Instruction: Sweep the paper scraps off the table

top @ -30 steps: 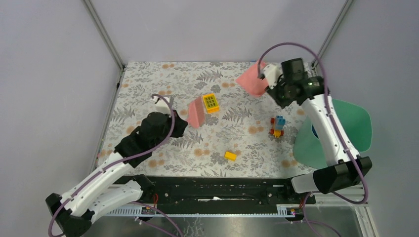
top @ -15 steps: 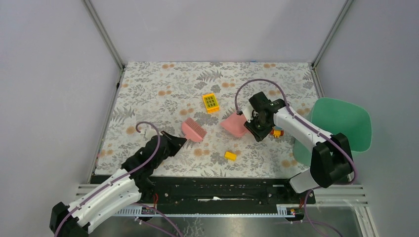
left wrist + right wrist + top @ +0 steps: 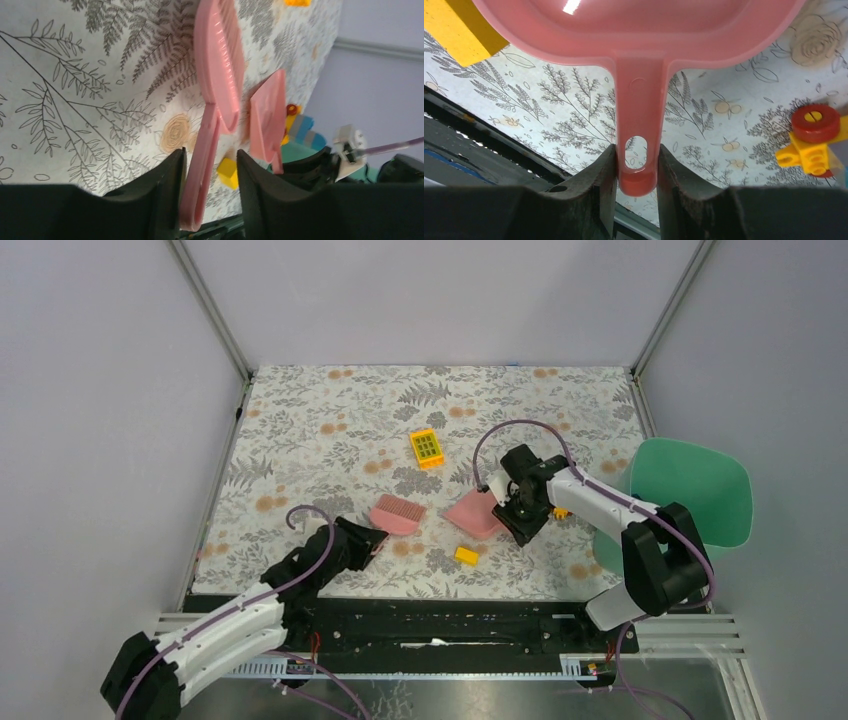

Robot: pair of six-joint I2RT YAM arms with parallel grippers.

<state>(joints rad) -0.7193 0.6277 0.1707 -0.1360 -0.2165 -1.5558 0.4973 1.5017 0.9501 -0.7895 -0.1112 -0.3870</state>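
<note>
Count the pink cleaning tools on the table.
2. The brush lies left of centre, its handle between the fingers of the open left gripper. The dustpan lies just right of it, its handle pinched in the right gripper. None appears hidden.

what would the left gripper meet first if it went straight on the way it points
The pink brush: its handle lies between the left gripper's open jaws, with the brush head straight ahead. Past it stands the pink dustpan, though depth is unclear.

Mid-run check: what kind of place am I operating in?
Probably a lab test cell, not a home: plain grey walls on metal frame posts, a table with a printed leaf cover, staged yellow toy blocks.
</note>
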